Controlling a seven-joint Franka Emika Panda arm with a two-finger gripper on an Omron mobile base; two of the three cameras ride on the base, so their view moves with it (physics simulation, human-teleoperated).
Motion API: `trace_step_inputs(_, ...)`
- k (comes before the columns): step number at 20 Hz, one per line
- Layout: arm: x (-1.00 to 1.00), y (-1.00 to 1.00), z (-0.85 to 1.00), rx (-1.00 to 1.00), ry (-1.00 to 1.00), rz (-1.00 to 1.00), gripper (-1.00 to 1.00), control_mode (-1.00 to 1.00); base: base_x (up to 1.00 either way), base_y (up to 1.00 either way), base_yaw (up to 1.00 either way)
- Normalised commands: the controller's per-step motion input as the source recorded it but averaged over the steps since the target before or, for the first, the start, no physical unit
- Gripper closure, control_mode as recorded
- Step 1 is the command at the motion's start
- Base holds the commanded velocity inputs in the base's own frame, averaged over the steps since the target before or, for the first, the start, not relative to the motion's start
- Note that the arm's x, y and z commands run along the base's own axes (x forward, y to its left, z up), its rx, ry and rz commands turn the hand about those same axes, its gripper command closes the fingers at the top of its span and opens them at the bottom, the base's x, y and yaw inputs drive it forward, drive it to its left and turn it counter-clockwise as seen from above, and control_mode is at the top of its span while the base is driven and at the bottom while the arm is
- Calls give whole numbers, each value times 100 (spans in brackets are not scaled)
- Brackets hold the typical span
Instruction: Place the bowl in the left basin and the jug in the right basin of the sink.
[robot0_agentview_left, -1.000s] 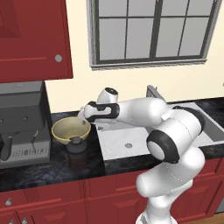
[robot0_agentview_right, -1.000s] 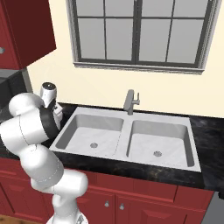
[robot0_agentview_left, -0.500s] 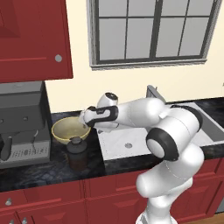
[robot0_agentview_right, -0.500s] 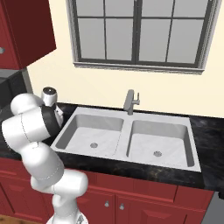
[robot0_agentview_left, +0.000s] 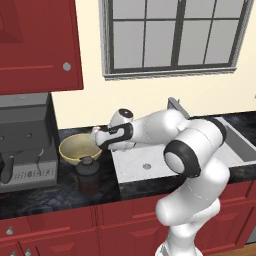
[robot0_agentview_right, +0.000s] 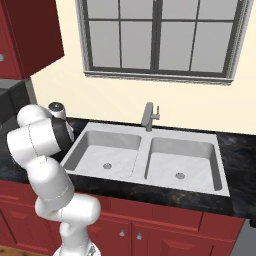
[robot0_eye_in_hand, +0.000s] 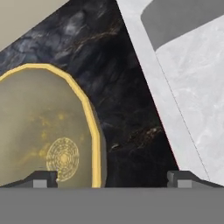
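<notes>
My pincer (robot0_eye_in_hand: 111, 178) spread wide, empty, straddling near rim of wide pale yellow-tan bowl (robot0_agentview_left: 79, 148) on black marbled worktop (robot0_eye_in_hand: 118, 78). Small dark lidded jug (robot0_agentview_left: 88, 174) beside bowl.

A grey coffee machine (robot0_agentview_left: 25, 145) stands at the frame's left on the black marbled countertop (robot0_agentview_left: 45, 197) (red cabinets (robot0_agentview_left: 37, 45) above); a window (robot0_agentview_right: 157, 37) occupies the upper centre.

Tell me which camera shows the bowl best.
The left base view: the whole bowl sits on the counter behind the jug. The hand view shows its rim and inside up close, cut off at the edge.
</notes>
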Motion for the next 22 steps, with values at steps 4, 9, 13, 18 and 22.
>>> trace_step_inputs(4,24,8,-1,-1,1,-9,-100,-100,0,0,0)
trace_step_inputs(9,16,13,-4,0,1,-7,-100,-100,0,0,0)
trace_step_inputs(13,17,13,-5,0,5,-1,-100,-100,0,0,0)
trace_step_inputs(18,11,9,-23,0,4,0,100,-100,0,0,0)
trace_step_inputs(22,0,0,-14,0,0,1,100,-100,0,0,0)
